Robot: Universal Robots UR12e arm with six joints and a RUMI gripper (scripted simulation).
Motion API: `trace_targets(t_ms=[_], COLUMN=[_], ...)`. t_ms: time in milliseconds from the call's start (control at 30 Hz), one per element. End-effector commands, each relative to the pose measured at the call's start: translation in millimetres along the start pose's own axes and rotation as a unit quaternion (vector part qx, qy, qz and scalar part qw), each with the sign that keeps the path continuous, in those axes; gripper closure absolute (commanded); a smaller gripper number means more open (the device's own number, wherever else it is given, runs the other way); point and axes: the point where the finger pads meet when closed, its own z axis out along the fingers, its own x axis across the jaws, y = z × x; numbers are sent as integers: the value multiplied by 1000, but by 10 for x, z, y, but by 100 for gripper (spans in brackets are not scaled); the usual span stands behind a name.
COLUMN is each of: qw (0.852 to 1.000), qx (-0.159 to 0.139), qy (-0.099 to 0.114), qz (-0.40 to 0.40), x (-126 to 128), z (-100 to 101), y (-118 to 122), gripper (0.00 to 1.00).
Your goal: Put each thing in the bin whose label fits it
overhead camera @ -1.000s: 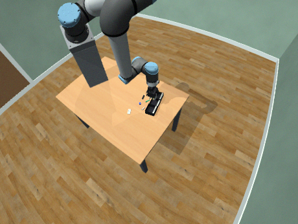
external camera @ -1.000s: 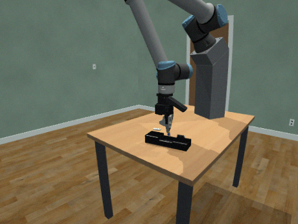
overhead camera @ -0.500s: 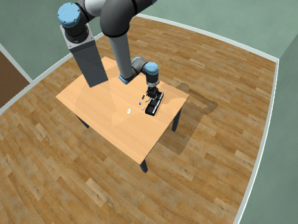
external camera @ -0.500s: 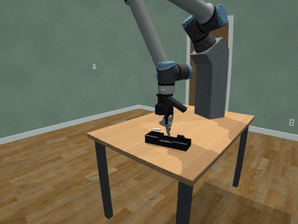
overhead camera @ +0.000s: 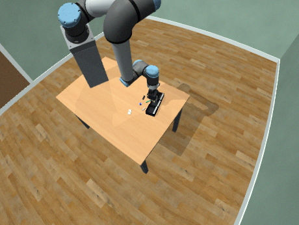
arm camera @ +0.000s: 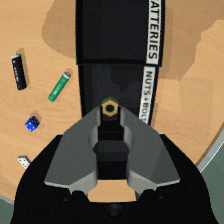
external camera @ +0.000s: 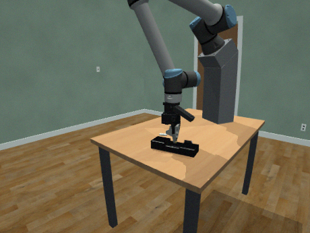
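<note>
Materials & finish, wrist + ext. views

Tabletop (arm camera: 45, 150): light wood, smooth, matt. Hex nut (arm camera: 109, 107): brass-like metal, slight sheen. Bins (arm camera: 107, 45): matt black, plastic-looking w/ white labels. Claw (arm camera: 109, 111): matt grey fingers. Battery (arm camera: 59, 86): glossy green.

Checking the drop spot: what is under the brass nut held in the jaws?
Under the nut lies the black bin labelled NUTS+BOLTS, next to the BATTERIES bin. The gripper covers the part nearer the camera, so any contents stay unseen.

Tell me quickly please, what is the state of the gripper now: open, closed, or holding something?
Gripper: closed on a small brass hex nut, held above the black bin.
</note>
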Motion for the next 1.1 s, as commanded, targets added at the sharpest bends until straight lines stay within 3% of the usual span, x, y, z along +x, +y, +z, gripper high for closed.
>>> trace_targets(t_ms=[0,300,833,867,1067], qw=[1000,1000,1000,1000,1000], qx=[-1,-1,0,0,0], qy=[2,2,2,2,1], qz=[0,0,0,0,0], x=[24,25,46,45,28], z=[123,257,237,238,240], y=[13,14,19,19,8], gripper=[100,100,100,82,82])
